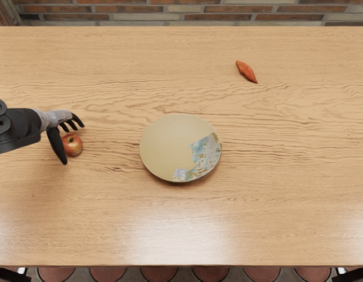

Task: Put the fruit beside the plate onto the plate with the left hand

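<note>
Clearly the left hand (pixel 54 120) is the one at work. Its arm comes in from the left edge and stops low over the worktop (pixel 181 235). The fingers (pixel 76 121) are spread apart and clamped on nothing, which looks like the open shape of a reach made ready to close.

The red apple (pixel 72 144) sits on the wood in the pocket that shape forms. It is just right of the long thumb that points down toward the near edge, and just nearer than the short fingertips fanned out above it. I cannot tell whether the thumb touches the skin. My judgement is that the hand is placed this way so the thumb and the other fingers can close on the fruit from opposite sides.

Well to the right of the fingers, with bare wood between it and the apple, the plate (pixel 170 141) lies flat with nothing on it. It is pale, with a blue-white patch on the side away from the hand. The apple has not yet been lifted or carried across.

Farther right and farther back lies an orange-red vegetable (pixel 246 71), well apart from the plate and far from the fingers. It seems to have no part in this job.
</note>
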Available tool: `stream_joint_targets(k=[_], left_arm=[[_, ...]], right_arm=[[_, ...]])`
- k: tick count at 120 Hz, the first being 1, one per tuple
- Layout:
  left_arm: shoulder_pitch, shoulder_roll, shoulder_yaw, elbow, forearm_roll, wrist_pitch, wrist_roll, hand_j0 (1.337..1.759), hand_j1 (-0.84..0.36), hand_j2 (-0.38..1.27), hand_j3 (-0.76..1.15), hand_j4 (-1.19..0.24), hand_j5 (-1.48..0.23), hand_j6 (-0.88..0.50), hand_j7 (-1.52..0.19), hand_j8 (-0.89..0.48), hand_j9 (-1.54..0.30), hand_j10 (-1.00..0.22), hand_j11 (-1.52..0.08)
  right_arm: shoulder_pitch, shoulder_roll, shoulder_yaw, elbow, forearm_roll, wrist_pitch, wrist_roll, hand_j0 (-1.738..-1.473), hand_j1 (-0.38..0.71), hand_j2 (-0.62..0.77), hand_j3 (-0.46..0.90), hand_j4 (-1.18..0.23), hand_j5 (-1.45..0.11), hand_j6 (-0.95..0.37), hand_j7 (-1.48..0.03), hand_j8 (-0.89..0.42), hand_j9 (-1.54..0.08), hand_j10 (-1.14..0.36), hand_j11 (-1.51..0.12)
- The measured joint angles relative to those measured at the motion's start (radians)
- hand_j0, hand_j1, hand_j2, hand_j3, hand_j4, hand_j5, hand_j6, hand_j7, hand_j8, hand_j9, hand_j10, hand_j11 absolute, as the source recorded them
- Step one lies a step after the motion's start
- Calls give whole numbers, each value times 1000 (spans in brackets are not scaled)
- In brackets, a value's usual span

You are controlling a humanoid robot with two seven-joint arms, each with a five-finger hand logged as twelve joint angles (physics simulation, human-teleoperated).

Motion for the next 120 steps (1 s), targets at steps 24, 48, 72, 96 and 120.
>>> stream_joint_targets(k=[24, 48, 72, 96, 120], left_arm=[[0, -3, 0, 0, 0, 0, 0, 1658, -15, 64, 0, -310, -398, -311, -398, -311, -398, -310, -398], [2, -9, 6, 0, 0, -1, 0, 1658, -36, 68, 0, -327, -421, -328, -420, -328, -420, -327, -420], [2, -7, 3, 1, -52, -1, 0, 1658, -242, 103, 0, -499, -643, -488, -643, -447, -644, -498, -644], [-2, -2, -2, 2, -102, 0, 0, 1655, -255, 356, 0, -652, -864, -528, -861, -490, -866, -650, -866], [1, 52, -92, 6, -157, -3, 0, 1655, -271, 438, 0, -687, -948, -494, -926, -456, -925, -673, -929]], right_arm=[[0, 0, 0, 0, 0, 0, 0, -1658, -322, -4, 0, -22, -29, -22, -29, -22, -29, -22, -29], [0, 0, 0, 0, 0, 0, 0, -1658, -322, -4, 0, -22, -29, -22, -29, -22, -29, -22, -29], [0, 0, 0, 0, 0, 0, 0, -1658, -322, -4, 0, -22, -29, -22, -29, -22, -29, -22, -29], [0, 0, 0, 0, 0, 0, 0, -1658, -322, -5, 0, -22, -29, -22, -29, -22, -29, -22, -29], [0, 0, 0, 0, 0, 0, 0, -1658, -322, -4, 0, -22, -29, -22, -29, -22, -29, -22, -29]])
